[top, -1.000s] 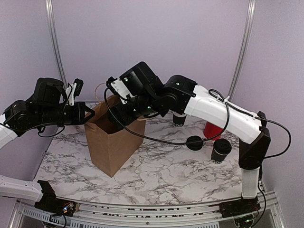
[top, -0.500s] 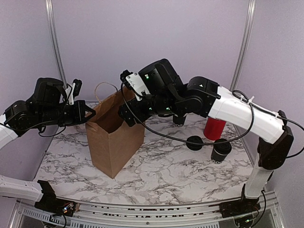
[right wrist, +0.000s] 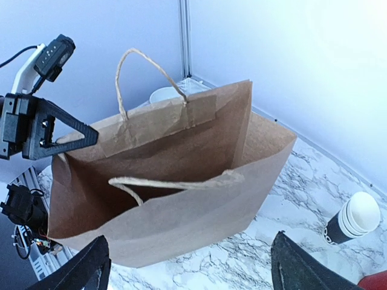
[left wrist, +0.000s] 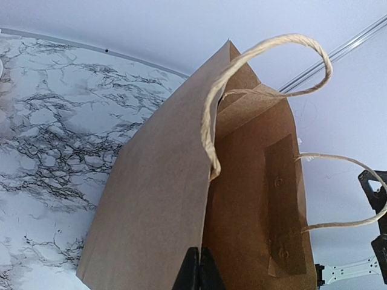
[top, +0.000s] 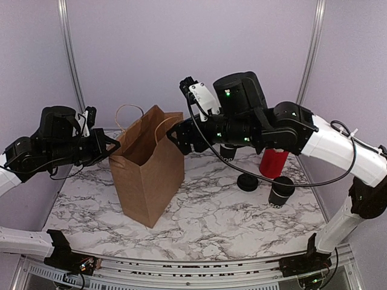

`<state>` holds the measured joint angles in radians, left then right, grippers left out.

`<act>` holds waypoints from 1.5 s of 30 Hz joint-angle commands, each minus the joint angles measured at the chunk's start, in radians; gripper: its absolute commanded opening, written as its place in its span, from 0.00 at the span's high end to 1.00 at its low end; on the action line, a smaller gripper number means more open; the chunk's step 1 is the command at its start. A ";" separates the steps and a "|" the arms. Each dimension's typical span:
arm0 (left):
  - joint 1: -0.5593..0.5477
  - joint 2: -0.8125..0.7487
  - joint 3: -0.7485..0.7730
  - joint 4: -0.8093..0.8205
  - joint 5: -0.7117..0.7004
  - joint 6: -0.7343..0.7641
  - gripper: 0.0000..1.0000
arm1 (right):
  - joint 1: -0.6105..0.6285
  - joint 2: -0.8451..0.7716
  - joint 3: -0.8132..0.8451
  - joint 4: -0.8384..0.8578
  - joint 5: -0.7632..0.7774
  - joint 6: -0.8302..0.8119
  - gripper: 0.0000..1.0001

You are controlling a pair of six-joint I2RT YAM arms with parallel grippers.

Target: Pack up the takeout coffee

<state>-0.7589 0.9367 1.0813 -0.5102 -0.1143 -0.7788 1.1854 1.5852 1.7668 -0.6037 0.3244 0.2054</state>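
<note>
A brown paper bag (top: 148, 172) stands open on the marble table (top: 211, 217). My left gripper (top: 113, 147) is shut on the bag's left rim; in the left wrist view its fingers (left wrist: 199, 272) pinch the paper edge of the bag (left wrist: 157, 199). My right gripper (top: 183, 138) hovers open beside the bag's upper right corner with nothing in it, and in its own view the gripper (right wrist: 187, 272) looks down into the bag (right wrist: 181, 181). The black takeout cup (top: 281, 192) stands upright at the right. Its round black lid (top: 247, 182) lies flat beside it.
A red tub (top: 273, 162) stands behind the black cup. A stack of white-rimmed cups (top: 227, 151) (right wrist: 357, 219) sits behind the right arm. The bag's twine handles (left wrist: 266, 66) stick up above its mouth. Walls close in on both sides.
My right gripper has pulled up and to the right, out of the bag's mouth. The bag now stands more upright and open. The left gripper keeps its pinch on the rim.
</note>
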 commanded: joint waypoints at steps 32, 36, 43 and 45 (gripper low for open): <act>0.003 -0.144 -0.027 0.025 -0.050 0.063 0.18 | 0.007 -0.217 -0.318 0.062 0.096 0.129 0.10; 0.003 -0.166 -0.026 -0.005 -0.097 0.076 0.07 | 0.006 -0.231 -0.337 0.057 0.101 0.138 0.09; 0.003 -0.193 -0.019 -0.055 -0.215 0.094 0.01 | 0.006 -0.263 -0.371 0.054 0.124 0.154 0.07; 0.004 -0.193 -0.015 -0.076 -0.270 0.101 0.01 | 0.006 -0.274 -0.386 0.053 0.131 0.160 0.07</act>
<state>-0.7589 0.7570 1.0607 -0.5251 -0.2665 -0.7052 1.1854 1.3453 1.3960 -0.5674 0.4248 0.3420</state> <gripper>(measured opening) 0.993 0.926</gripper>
